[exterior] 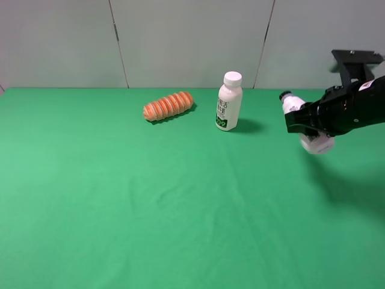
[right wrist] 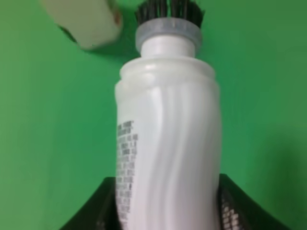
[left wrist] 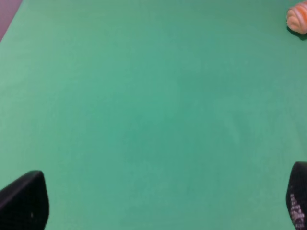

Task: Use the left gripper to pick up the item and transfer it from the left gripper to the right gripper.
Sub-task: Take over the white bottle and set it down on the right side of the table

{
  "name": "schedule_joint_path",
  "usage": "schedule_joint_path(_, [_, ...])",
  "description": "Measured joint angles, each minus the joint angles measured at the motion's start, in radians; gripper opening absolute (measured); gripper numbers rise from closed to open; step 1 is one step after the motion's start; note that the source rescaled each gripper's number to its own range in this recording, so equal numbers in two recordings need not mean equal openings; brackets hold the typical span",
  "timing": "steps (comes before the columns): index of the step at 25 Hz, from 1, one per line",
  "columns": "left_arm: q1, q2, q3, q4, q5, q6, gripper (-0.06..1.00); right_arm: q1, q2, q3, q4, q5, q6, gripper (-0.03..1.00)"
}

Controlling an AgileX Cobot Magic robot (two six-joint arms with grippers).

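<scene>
Nearest the camera there's only bare green cloth (exterior: 150, 211). The left gripper (left wrist: 165, 191) hangs over it with its jaws spread wide and nothing between them. Only the tips of its two black fingers (left wrist: 24, 201) show in its own wrist view, and it's out of sight in the high view.

Further back, on the right side, the right gripper (exterior: 310, 120) is clamped on the small bottle (exterior: 292, 104). The bottle is held tilted, clear of the cloth, with its black cap pointing toward the middle of the table and its base sticking out below the jaws. A shadow lies on the cloth underneath.

Beyond that, the tall bottle (exterior: 229, 102) stands upright, well apart from the gripper. The orange roll (exterior: 168, 106) lies on its side just left of it, not touching. Grey wall (exterior: 192, 42) panels sit behind.
</scene>
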Motion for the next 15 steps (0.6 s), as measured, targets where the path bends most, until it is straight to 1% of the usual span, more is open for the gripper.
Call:
schedule_joint_path(6, [0.000, 0.000, 0.000, 0.000, -0.001, 0.000, 1.00, -0.019, 0.129, 0.000, 0.000, -0.001, 0.012, 0.00])
schedule_joint_path(15, [0.000, 0.000, 0.000, 0.000, -0.001, 0.000, 1.00, -0.019, 0.241, -0.001, 0.000, -0.028, 0.012, 0.00])
